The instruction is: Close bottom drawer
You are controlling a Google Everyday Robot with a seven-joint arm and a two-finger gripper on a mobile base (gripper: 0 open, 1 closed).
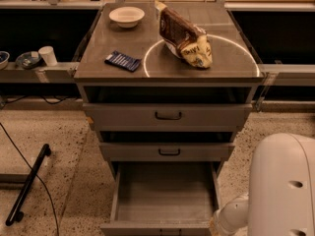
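bottom drawer [165, 195] lowest, arm [283, 186] right (gripper unseen)

The single camera sits high in front of the cabinet [167, 117], looking down at its top and drawer fronts from fairly near. The frame's lower edge cuts the bottom drawer [165, 195]. The arm [283, 186] looms close at lower right, and the gripper is out of frame.

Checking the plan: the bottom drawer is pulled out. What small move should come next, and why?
Likely bring the gripper, not in view, to the front of the bottom drawer. It stands pulled far out, and only the white arm shows, at lower right beside that front, with no contact visible.
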